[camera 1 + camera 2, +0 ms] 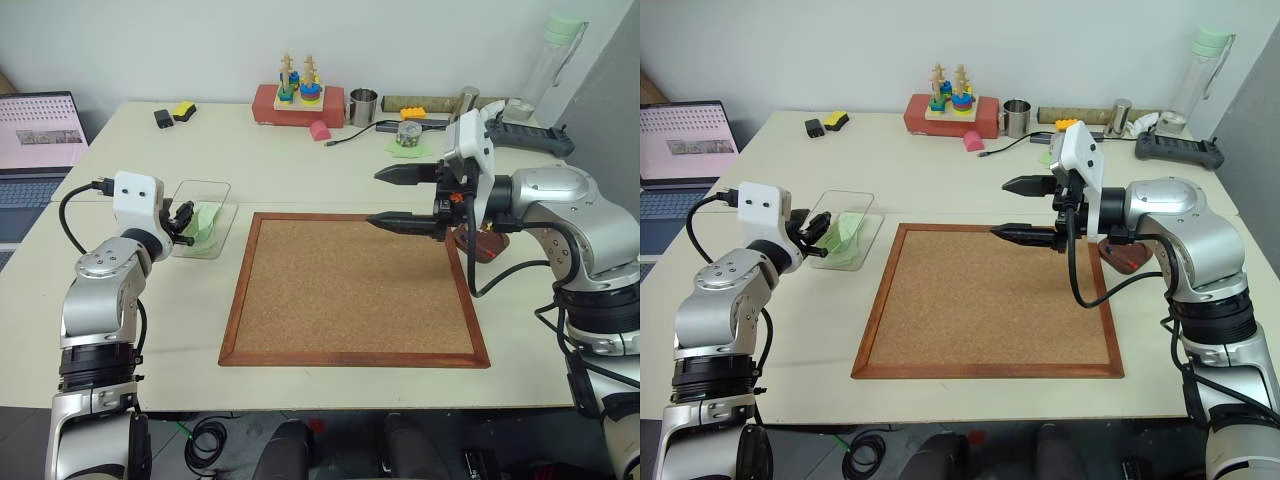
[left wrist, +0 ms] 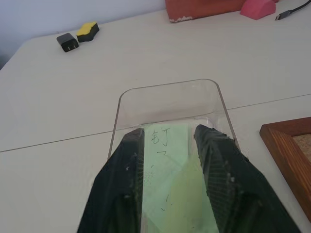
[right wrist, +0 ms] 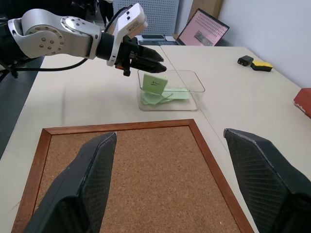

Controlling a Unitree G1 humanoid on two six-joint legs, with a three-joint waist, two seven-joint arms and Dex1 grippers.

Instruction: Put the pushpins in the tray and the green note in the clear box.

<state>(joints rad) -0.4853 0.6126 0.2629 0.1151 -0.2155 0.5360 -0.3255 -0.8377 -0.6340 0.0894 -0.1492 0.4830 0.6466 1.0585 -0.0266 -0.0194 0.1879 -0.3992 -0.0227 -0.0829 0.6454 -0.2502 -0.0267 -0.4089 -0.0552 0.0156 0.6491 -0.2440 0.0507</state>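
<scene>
The left gripper (image 3: 154, 62) reaches level over the clear box (image 1: 222, 190), fingers parted around the green note (image 3: 155, 83); the right gripper (image 1: 400, 198), fingers spread wide, hovers over the corkboard (image 1: 350, 290).

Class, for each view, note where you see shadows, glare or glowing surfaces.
Left eye view: soft, even light on the table, no hard shadows, and the laptop screen glows. Left wrist view: pale highlights run along the clear box rim. Right wrist view: the corkboard is evenly lit, without glare.

Cream table (image 1: 330, 390) against white wall (image 1: 200, 40).
</scene>
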